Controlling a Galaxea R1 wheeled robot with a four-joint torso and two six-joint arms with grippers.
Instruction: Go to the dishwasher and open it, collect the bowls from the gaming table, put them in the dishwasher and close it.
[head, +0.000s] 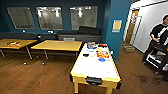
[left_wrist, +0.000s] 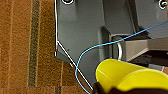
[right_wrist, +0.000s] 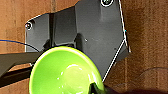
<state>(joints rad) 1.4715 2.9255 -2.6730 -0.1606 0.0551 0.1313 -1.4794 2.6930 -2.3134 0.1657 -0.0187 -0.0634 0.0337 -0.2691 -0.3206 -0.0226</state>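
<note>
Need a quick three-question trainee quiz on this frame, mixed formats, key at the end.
1. True or false: the gaming table has a yellow frame and a white top.
2. Which bowl is at which wrist camera? A) yellow bowl at left, green bowl at right; B) green at left, yellow at right; C) both green.
3. Fill in: the person stands to the ___ of the gaming table in the head view.

Key: 1 true. 2 A. 3 right.
</note>
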